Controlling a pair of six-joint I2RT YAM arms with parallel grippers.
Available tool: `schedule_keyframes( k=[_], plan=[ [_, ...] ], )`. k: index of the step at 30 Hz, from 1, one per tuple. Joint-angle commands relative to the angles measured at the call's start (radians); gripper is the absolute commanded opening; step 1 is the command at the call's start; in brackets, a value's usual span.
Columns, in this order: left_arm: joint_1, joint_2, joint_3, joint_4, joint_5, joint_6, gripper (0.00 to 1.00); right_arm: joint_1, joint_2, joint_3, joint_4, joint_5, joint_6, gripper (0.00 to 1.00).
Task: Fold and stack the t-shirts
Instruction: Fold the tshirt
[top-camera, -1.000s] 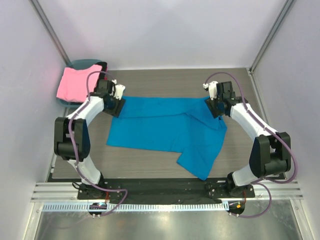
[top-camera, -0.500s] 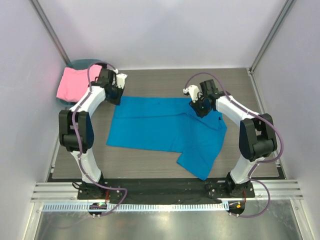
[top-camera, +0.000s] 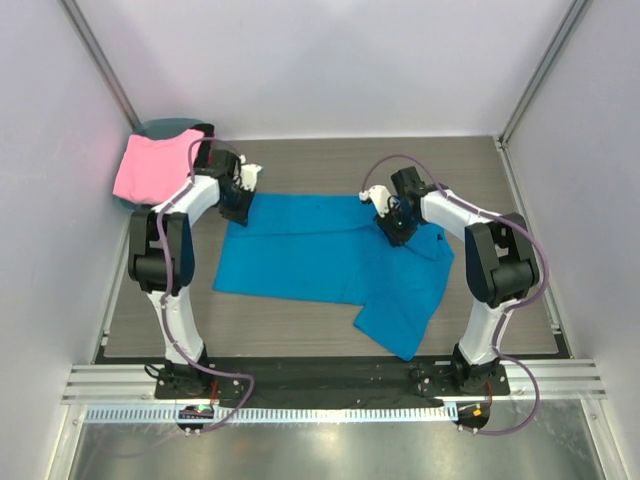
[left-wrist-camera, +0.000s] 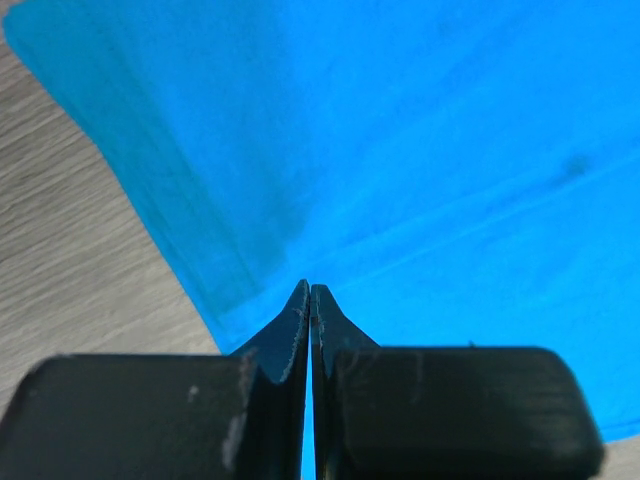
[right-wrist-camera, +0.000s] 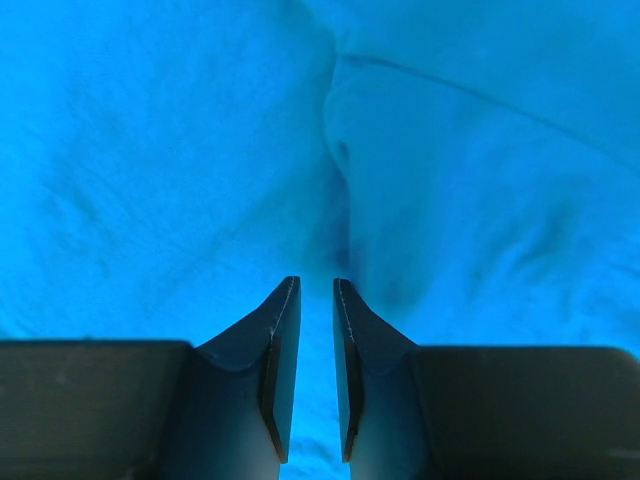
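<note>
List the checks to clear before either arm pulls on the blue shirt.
1. Left gripper at the blue t-shirt's far-left edge: ok.
2. Left jaws holding cloth: cannot tell; they are closed tip to tip.
3. Right gripper above the shirt: ok.
4. Right jaws clamped: not ok; a narrow gap shows between them.
5. Shirt lying flat: not ok; its far-right part is doubled over.
6. Pink t-shirt apart from the blue one: ok.

Teal bin (top-camera: 158, 127) far-L corner, wood tbl (top-camera: 320, 160).
</note>
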Motion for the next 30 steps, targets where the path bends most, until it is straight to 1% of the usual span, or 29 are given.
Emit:
schedule_keyframes(
  k=[1, 6, 19, 30],
  plan=[
    [-0.002, 0.036, 0.054, 0.015, -0.005, -0.001, 0.0, 0.001, 0.02, 0.039, -0.024, 0.011, -0.031, 0.25],
    [-0.002, 0.077, 0.077, 0.019, -0.048, 0.022, 0.0, -0.001, 0.043, 0.053, -0.023, 0.021, -0.04, 0.25],
    [0.008, 0.042, -0.008, 0.009, -0.126, 0.066, 0.0, -0.016, 0.126, 0.115, 0.057, 0.153, -0.021, 0.25],
    [0.008, 0.054, -0.009, 0.017, -0.137, 0.076, 0.0, -0.013, 0.09, 0.158, 0.066, 0.156, -0.022, 0.25]
  ],
)
